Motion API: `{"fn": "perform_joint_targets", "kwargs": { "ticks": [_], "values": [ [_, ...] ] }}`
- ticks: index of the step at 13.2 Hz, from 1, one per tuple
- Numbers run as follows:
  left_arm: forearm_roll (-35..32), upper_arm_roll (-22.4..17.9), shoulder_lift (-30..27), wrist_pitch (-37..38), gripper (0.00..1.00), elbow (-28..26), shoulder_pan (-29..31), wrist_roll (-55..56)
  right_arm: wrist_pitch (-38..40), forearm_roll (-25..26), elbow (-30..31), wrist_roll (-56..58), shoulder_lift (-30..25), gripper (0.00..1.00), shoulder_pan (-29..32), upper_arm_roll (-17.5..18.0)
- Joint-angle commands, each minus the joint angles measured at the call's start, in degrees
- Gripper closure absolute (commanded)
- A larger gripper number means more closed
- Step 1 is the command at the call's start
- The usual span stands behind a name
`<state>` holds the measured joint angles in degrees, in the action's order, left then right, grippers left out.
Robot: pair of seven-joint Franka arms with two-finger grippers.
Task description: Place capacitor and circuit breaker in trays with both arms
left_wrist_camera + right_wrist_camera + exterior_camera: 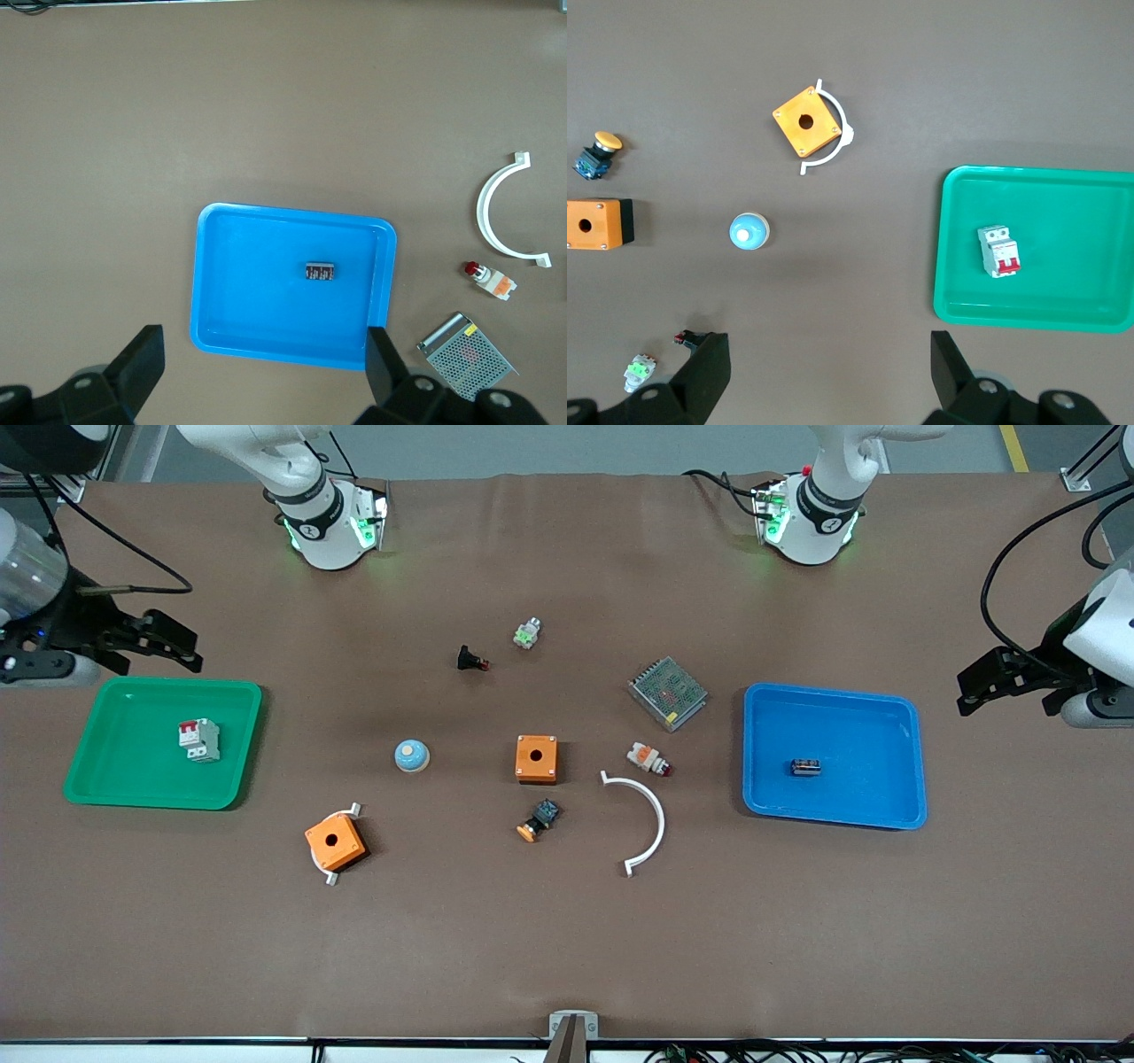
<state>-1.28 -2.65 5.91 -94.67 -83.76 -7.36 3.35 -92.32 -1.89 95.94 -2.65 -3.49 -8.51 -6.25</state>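
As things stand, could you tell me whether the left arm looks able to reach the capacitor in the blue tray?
Probably yes. The capacitor lies alone in the blue tray, nothing over it, and the open left gripper hangs empty just off the tray's edge.

A robotics lab or industrial test bench — two arm bases point(332, 522) bolt onto a brown-covered table point(567, 939), cables trail along its edges, and electrical parts lie scattered: orange button boxes point(537, 758), a mesh-topped power supply point(668, 693) — plus sorting trays, green point(106, 788) and blue point(886, 815).
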Motion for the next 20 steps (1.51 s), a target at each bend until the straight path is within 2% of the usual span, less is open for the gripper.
{"fn": "perform_joint_targets", "kwargs": {
  "ticks": [1, 4, 6, 8, 10, 14, 18, 20],
  "values": [
    [-0.48, 0.28, -0.20, 0.98, 0.00, 0.71, -0.02, -1.07, 1.70, 0.58, -3.12, 0.19, 0.41, 0.00, 2.88, 0.45],
    [-0.31, 0.19, 0.07, 0.98, 0.00, 1.05, 0.33, -0.72, 1.70, 4.07, -5.59, 0.63, 0.67, 0.00, 3.76, 0.98],
    [-0.30, 0.19, 0.15, 0.98, 0.00, 1.76, 0.24, -0.54, 1.44, 3.74, -5.33, 0.63, 0.68, 0.00, 5.24, 1.59],
    [-0.56, 0.19, 0.07, 0.98, 0.00, 1.67, 0.15, -0.89, 1.44, 3.74, -5.41, 1.42, 0.68, 0.00, 8.05, 4.31],
    [-0.39, 0.19, 0.24, 0.98, 0.00, 1.76, 0.06, -0.36, 1.00, 3.56, -5.24, 3.60, 0.68, 0.00, 9.20, 4.49],
    [-0.30, 0.28, 0.15, 0.98, 0.00, 1.76, 0.24, -0.80, 1.08, -0.65, -4.36, 7.66, 0.59, 0.00, 11.58, 4.41],
    [-0.22, 0.19, 0.15, 0.98, 0.00, 1.76, 0.42, -0.98, 1.70, 0.05, -4.27, 7.66, -0.11, 0.00, 10.53, 3.88],
    [-0.22, 0.19, 0.07, 0.98, 0.00, 1.76, 0.42, -1.06, 1.70, 1.18, -4.27, 7.92, -0.03, 0.00, 7.82, 1.43]
  ]
}}
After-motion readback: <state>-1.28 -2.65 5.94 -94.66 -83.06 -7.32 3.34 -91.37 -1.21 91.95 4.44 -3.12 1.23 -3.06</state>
